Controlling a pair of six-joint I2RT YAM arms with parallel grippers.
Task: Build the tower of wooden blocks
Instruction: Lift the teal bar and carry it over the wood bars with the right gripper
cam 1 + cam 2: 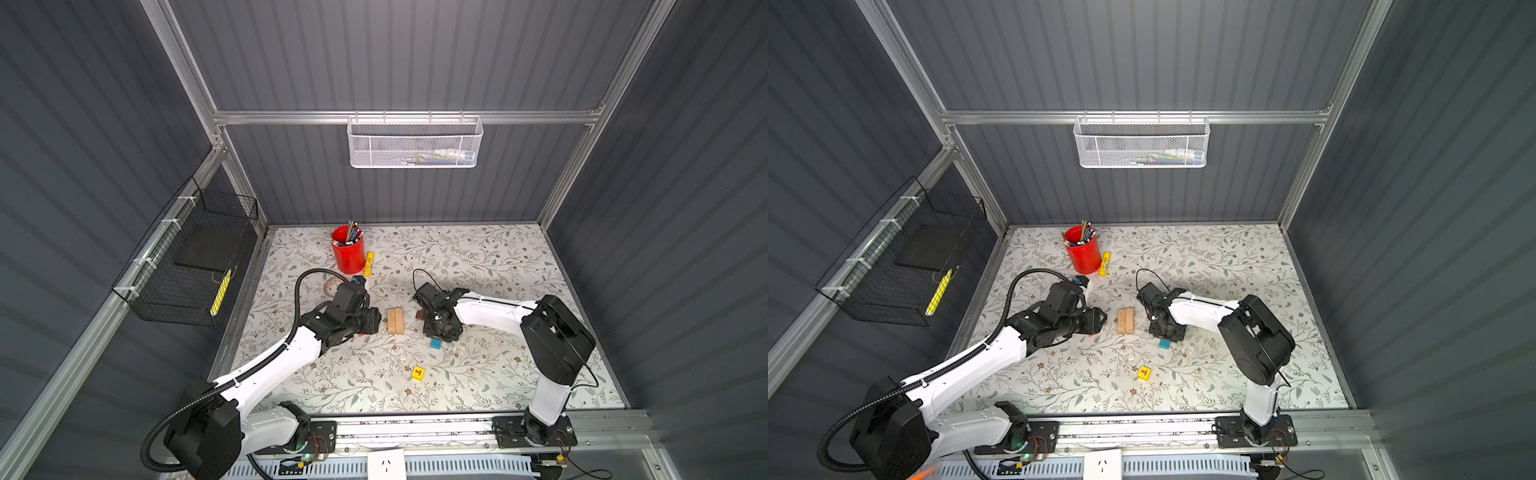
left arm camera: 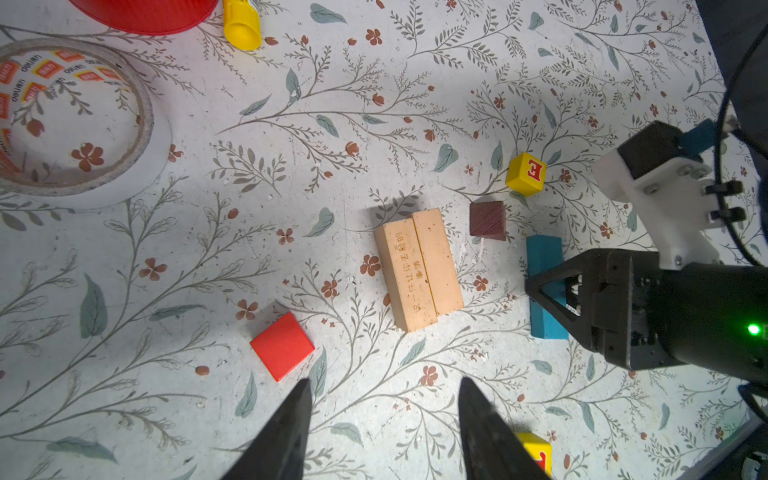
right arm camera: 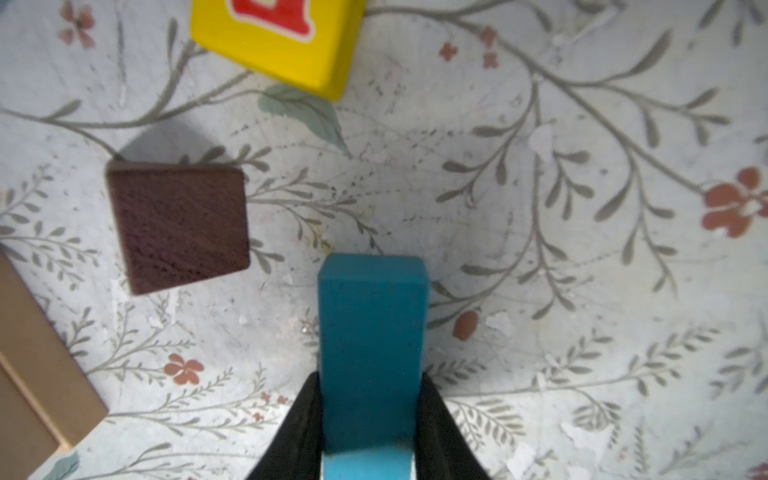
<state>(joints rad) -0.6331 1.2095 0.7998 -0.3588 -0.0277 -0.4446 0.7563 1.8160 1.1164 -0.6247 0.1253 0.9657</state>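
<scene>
Two tan oblongs (image 1: pixel 395 321) (image 2: pixel 417 268) lie side by side mid-table. Just to their right the blue oblong (image 3: pixel 372 332) (image 1: pixel 435 343) rests on the mat, and my right gripper (image 3: pixel 369 376) (image 2: pixel 557 291) is shut on it, with a finger pressed against each long side. Beside it sit the dark brown roof piece (image 3: pixel 178 226) (image 2: pixel 488 220) and a yellow lettered cube (image 3: pixel 278 37) (image 2: pixel 525 173). Another yellow cube (image 1: pixel 418 373) (image 1: pixel 1144 373) lies nearer the front. My left gripper (image 2: pixel 385 380) hangs open and empty left of the tan oblongs, near the red cube (image 2: pixel 281 346).
A red pen cup (image 1: pixel 348 249) and a yellow marker (image 1: pixel 368 263) stand at the back left of the mat. A tape roll (image 2: pixel 75 124) lies behind the left arm. A black wire basket (image 1: pixel 187 266) hangs on the left wall and a white one (image 1: pixel 415 143) on the back rail.
</scene>
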